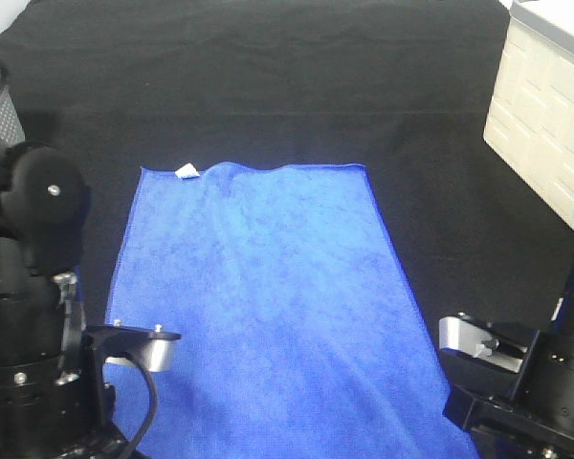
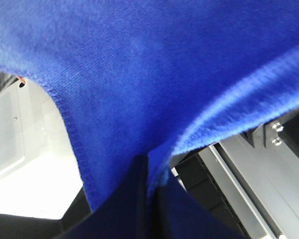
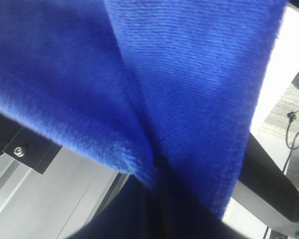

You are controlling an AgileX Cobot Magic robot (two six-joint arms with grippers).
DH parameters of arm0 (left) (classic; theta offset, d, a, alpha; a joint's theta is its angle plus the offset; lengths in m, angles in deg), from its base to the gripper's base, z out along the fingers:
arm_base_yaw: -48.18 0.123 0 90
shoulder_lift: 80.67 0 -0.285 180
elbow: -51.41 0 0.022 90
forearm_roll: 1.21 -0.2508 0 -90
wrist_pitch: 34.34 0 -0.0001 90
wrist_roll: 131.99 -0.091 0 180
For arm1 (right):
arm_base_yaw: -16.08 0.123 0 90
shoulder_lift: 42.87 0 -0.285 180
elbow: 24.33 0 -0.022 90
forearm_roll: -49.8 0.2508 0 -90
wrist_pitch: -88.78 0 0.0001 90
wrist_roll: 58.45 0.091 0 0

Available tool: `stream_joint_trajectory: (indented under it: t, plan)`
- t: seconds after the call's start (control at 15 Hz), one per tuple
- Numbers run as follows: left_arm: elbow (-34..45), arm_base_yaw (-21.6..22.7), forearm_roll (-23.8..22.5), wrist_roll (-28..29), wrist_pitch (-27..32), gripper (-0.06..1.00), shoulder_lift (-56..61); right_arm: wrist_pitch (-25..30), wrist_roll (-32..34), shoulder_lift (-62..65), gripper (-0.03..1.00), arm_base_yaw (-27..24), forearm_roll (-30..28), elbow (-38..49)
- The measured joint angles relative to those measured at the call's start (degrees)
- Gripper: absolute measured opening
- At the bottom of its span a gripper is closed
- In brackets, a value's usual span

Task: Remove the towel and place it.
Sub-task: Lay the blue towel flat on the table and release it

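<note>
Both pincers are clamped on the large bright royal-blue microfibre towel (image 1: 268,316). In the left wrist view the left gripper (image 2: 150,167) has the pile bunched into a crease where its jaws meet, with the stitched hem (image 2: 72,134) curving off to one side. The right wrist view shows the same: the right gripper (image 3: 157,167) has its jaws together on a fold, with fabric fanning away from the pinch. I can't see bare fingertips in either view, since cloth covers them.

From the high camera, the towel lies spread lengthwise on the black woven table cloth (image 1: 268,86). Its far edge is flat, with a small white tag (image 1: 186,171) at the far left corner. The near end runs out of frame between the two arms. There's a slight ripple near the far edge, and the rest is smooth.

On handling, my read is that it's soft, light and fully limp, with no stiffness at all. It should sag in the middle between the two grips and drape wherever it's let go. The plush pile probably clings to the woven cloth under it, so dragging it flat could tug the black cloth along. I'd lift before pulling. It isn't fragile or slippery, and a pinch on a fold ought to hold.

The best hold looks like the near hem, one gripper toward each corner, so the towel hangs square and not twisted. Which exact part of the hem each jaw has, I can't tell.
</note>
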Motion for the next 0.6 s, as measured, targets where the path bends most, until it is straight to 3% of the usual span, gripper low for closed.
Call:
stream_joint_trajectory:
  t: [0.6]
  plan:
    - [-4.81,0.0,-0.52,-2.41,2.23,0.0,-10.54,-1.89,-4.58,-7.39,0.0,0.0,2.98,-0.06]
